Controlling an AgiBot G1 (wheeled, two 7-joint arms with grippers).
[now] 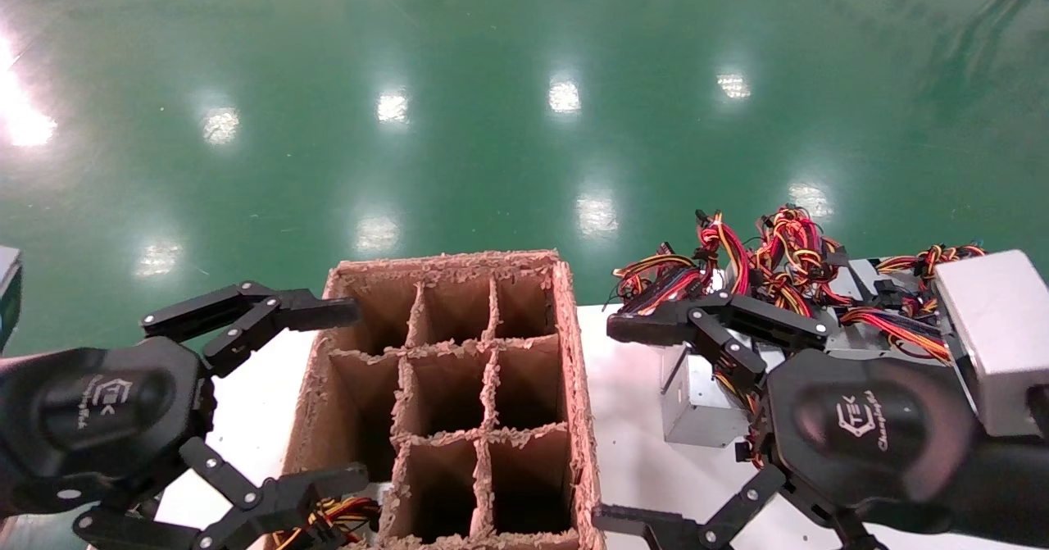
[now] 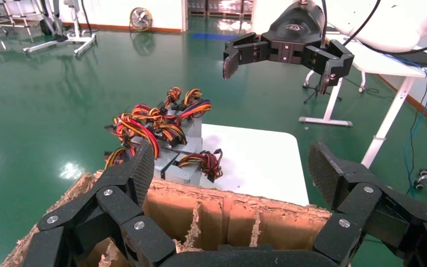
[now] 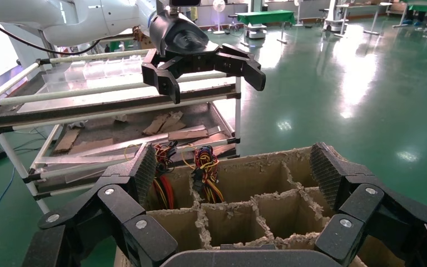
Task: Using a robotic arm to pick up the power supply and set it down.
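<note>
Several silver-grey power supplies (image 1: 697, 409) with red, yellow and black wire bundles (image 1: 778, 247) lie piled on the white table (image 1: 631, 460), right of the cardboard box (image 1: 567, 345). The left wrist view shows the same pile (image 2: 169, 161). My right gripper (image 1: 606, 423) hovers open and empty between box and pile, beside the nearest power supply. My left gripper (image 1: 356, 394) hangs open and empty at the box's left side. More wires (image 3: 205, 175) stick out of two box compartments and show at the near-left corner (image 1: 328, 515). Each wrist view shows its own fingers (image 2: 139, 172) (image 3: 142, 172) spread wide.
The brown box (image 3: 256, 167) is split by ragged dividers into a three-by-four grid. The pale box (image 1: 996, 329) at the right is part of my right arm. A tube-frame rack (image 3: 117, 105) with cardboard scraps stands left of the box. Green floor surrounds the table.
</note>
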